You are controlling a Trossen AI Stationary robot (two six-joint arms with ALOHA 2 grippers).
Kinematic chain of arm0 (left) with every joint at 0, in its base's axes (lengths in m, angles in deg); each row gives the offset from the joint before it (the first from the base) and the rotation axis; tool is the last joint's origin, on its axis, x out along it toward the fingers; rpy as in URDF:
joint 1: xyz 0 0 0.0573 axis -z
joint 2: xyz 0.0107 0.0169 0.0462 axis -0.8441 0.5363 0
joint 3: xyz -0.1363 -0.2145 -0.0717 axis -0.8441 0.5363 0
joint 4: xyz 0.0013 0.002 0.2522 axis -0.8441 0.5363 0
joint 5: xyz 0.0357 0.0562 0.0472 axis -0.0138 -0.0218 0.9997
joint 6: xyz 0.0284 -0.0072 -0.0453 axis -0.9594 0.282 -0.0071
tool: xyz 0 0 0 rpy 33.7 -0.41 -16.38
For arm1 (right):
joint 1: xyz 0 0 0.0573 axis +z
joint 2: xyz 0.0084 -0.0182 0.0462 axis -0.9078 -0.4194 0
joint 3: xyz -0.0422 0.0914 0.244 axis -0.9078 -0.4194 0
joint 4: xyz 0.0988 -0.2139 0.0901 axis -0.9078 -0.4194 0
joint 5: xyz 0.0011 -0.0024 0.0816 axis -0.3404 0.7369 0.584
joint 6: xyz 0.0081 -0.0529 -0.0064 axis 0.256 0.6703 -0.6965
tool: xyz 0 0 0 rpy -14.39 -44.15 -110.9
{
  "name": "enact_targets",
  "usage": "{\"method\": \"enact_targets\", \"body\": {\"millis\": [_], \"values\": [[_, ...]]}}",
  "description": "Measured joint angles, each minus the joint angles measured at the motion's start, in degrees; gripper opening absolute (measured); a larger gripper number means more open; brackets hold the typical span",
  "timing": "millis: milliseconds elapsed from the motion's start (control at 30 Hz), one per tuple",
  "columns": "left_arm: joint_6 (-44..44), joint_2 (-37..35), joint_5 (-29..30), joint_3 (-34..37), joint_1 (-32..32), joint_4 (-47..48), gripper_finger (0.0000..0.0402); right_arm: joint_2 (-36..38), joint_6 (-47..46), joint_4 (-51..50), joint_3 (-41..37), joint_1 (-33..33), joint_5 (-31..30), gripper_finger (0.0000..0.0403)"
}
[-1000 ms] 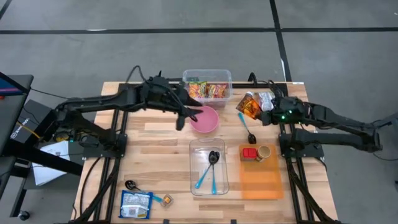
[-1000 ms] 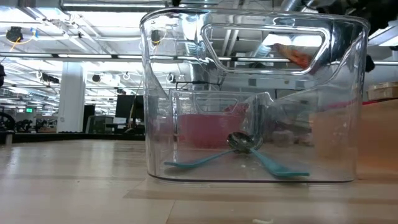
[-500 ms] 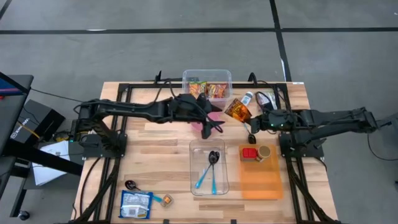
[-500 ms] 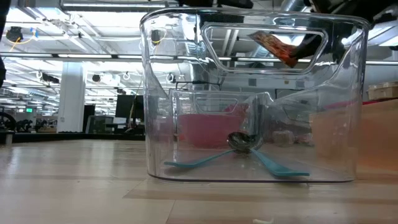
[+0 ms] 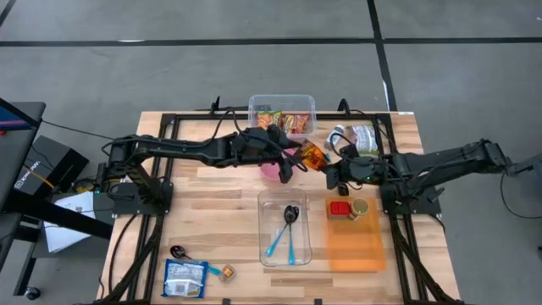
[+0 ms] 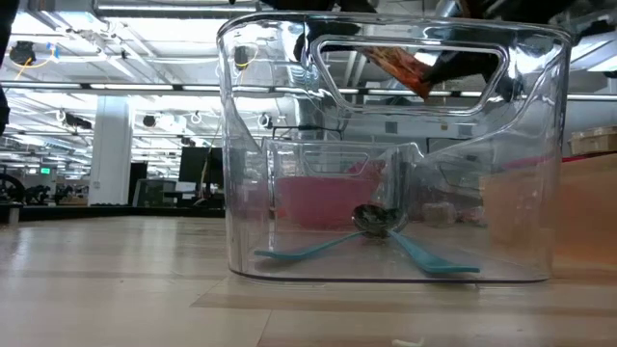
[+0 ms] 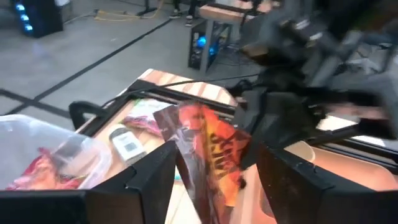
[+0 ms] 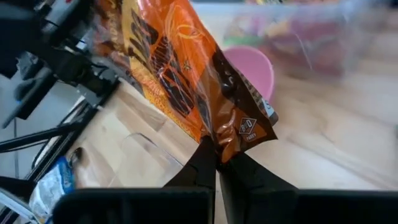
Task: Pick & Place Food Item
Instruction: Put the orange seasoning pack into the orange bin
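Packet [image 5: 312,155] hangs w/ long axis toward left gripper [image 5: 289,166], open astride it; we see right gripper [image 5: 332,175] pinching its corner.

Two slim black jointed arms; black cables trailing; flat dark claw fingers [image 7: 149,180].

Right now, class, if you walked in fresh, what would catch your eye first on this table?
The orange snack bag held in the air over the middle of the table, pinched by the right gripper while the left gripper reaches for it with open fingers. Next, the pink bowl just beneath them, and the clear bin in front holding blue-handled spoons.
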Motion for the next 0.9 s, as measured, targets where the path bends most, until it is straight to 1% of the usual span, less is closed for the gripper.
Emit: {"method": "enact_targets", "body": {"millis": [233, 400, 533, 633, 733, 833, 900], "values": [[2.67, 0.00, 0.31, 0.00, 0.00, 0.83, 0.0210, -2.83, 3.83, -2.13, 5.17, -0.38, -1.15, 0.0000], [2.69, 0.00, 0.29, 0.00, 0.00, 0.84, 0.0205, -3.07, 4.53, -2.80, 5.71, -0.50, -1.23, 0.0000], [2.69, 0.00, 0.28, 0.00, 0.00, 0.84, 0.0193, -2.92, 3.97, -3.52, 5.72, -0.42, -1.18, 0.0000], [2.69, -0.02, 0.25, 0.00, 0.00, 0.82, 0.0173, -2.84, 3.80, -3.47, 5.74, -0.44, -1.18, 0.0000], [2.86, -0.02, 0.20, 0.00, 0.11, 0.82, 0.0145, -2.85, 3.76, -3.43, 5.73, -0.44, -1.18, 0.0000], [2.88, -0.04, 0.09, 0.00, 0.33, 0.82, 0.0107, -2.85, 3.71, -3.45, 5.73, -0.09, -1.14, 0.0000], [3.02, -0.04, 0.09, 0.00, 0.33, 0.76, 0.0074, -2.85, 3.61, -3.45, 5.74, 0.00, -1.12, 0.0000]]}}
